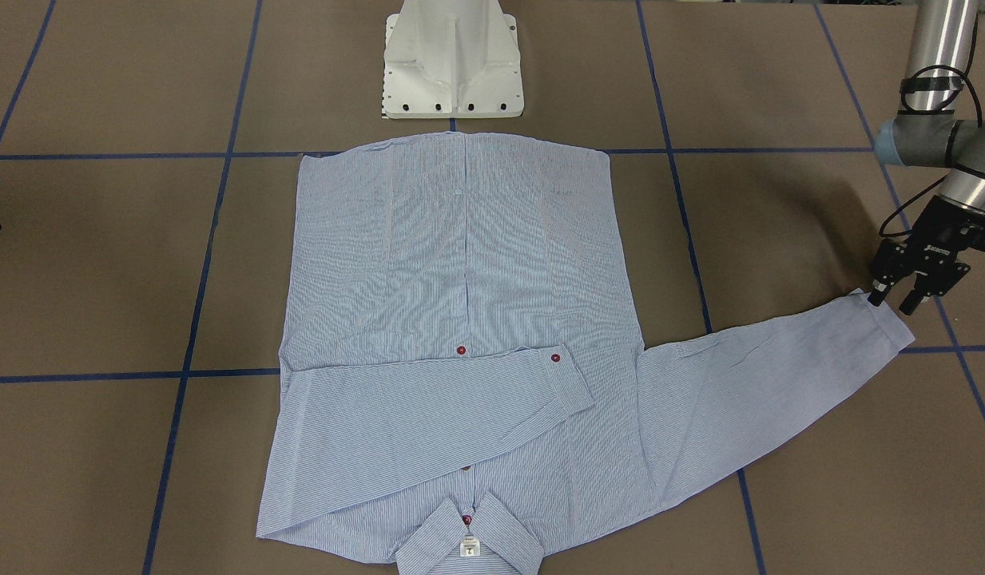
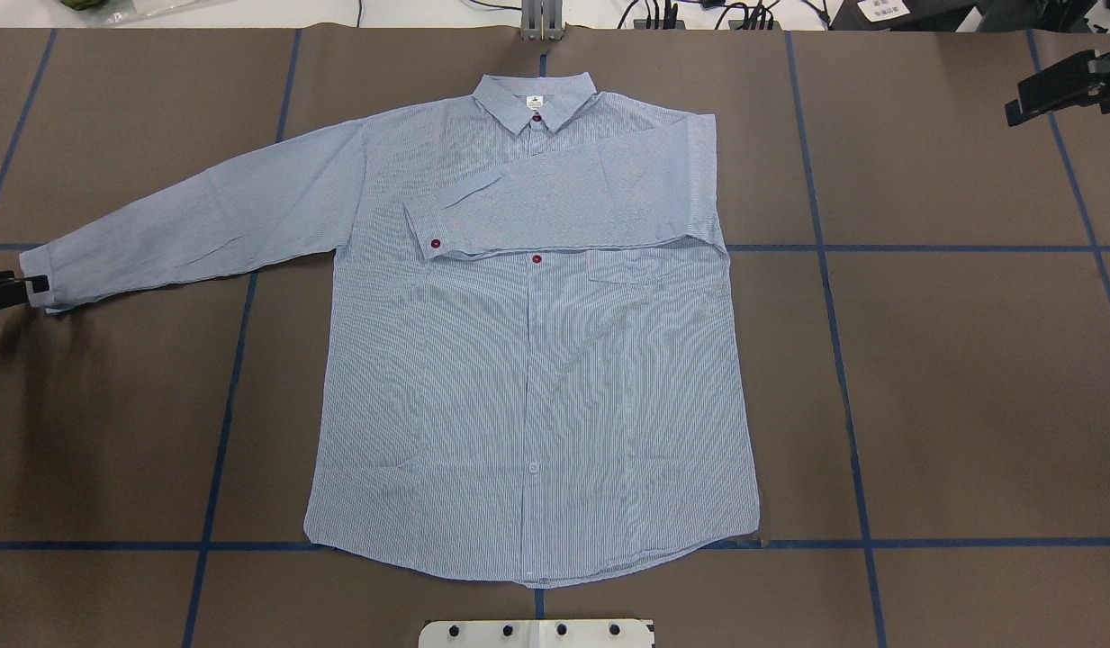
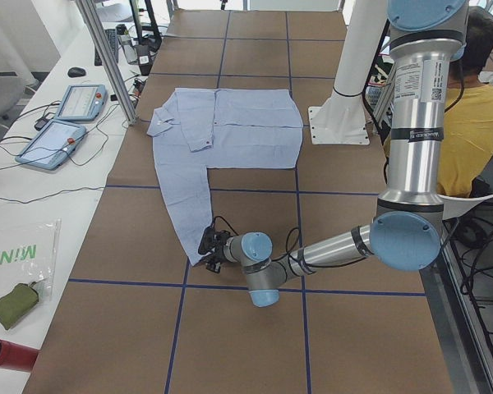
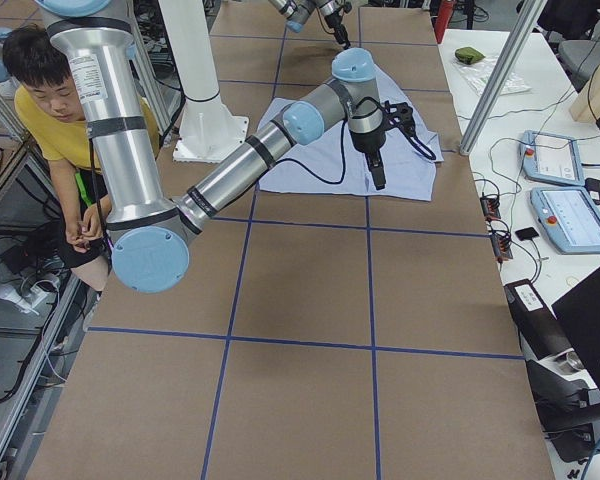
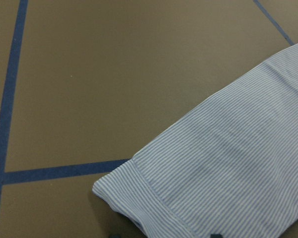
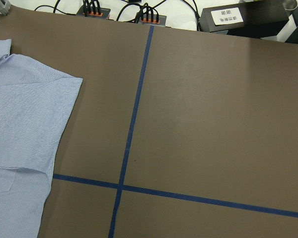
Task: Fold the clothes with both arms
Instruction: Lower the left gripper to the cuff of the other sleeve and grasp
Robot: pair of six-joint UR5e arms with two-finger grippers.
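Left gripper point(image 1: 891, 303), jaws apart and empty, sits at the outstretched cuff point(image 1: 887, 326), overhead nine o'clock of the shirt point(image 2: 536, 378), likely to fold that sleeve across; right gripper point(image 2: 1059, 85) fully open.

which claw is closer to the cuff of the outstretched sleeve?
Left. The left claw is right at the cuff, jaws apart. The right claw is raised beyond the opposite side of the shirt, far from that cuff.
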